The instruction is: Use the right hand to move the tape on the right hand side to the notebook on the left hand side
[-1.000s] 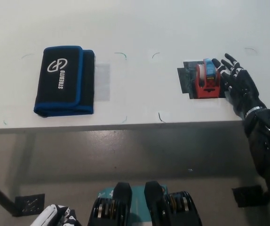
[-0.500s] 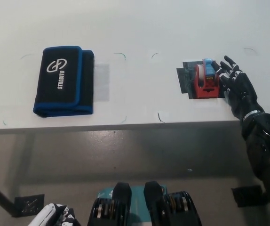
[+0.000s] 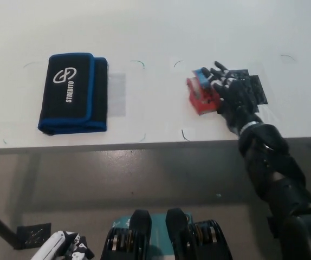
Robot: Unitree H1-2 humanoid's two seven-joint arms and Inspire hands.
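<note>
On the white table [image 3: 161, 32] the black right hand [image 3: 232, 96] lies against the right side of the red tape dispenser [image 3: 201, 96], which has a blue part on its top. The fingers [image 3: 218, 76] are spread and reach over the dispenser, touching it, but I cannot tell if they really close around it or only press on it. The dispenser sits a little tilted, just left of a dark square patch [image 3: 257, 89] on the table, and the hand covers part of this patch. The notebook [image 3: 73, 93], black with a blue border and a white logo, lies well apart on the left side of the table. The white left hand [image 3: 63, 250] rests low at the bottom left corner, below the table edge.
</note>
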